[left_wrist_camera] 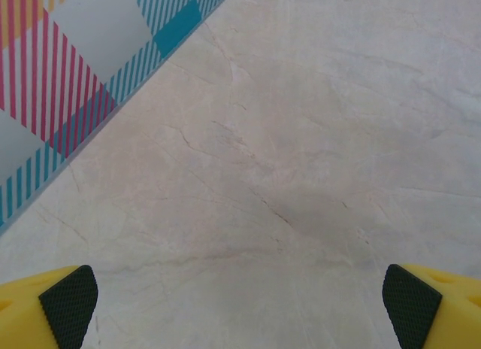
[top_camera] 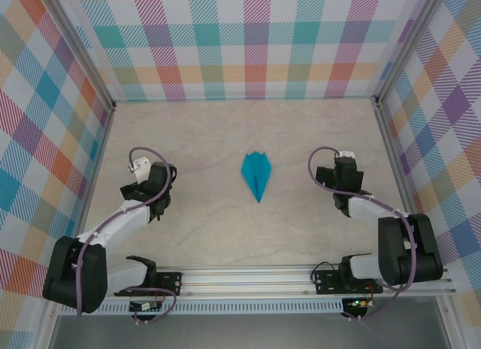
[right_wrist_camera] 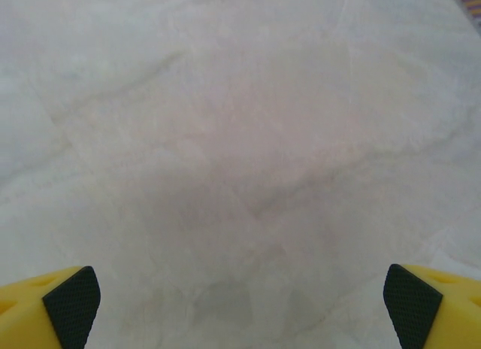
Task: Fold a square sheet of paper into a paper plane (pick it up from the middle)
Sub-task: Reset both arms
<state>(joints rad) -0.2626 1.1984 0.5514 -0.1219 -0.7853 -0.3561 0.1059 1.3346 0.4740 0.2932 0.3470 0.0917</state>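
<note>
The paper plane [top_camera: 256,174] lies flat near the middle of the table [top_camera: 203,131], with its sharp tip pointing to the near edge, and nothing touches it. The left gripper [left_wrist_camera: 240,311] is well apart from it, toward the left edge; its jaws are wide and hold nothing between the yellow fingers [left_wrist_camera: 30,315], above bare table surface. The right gripper [right_wrist_camera: 240,311] is well apart toward the right edge, also wide and holding nothing.

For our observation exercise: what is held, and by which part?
Nothing: left gripper and right gripper are open; the paper plane lies free between them.
</note>
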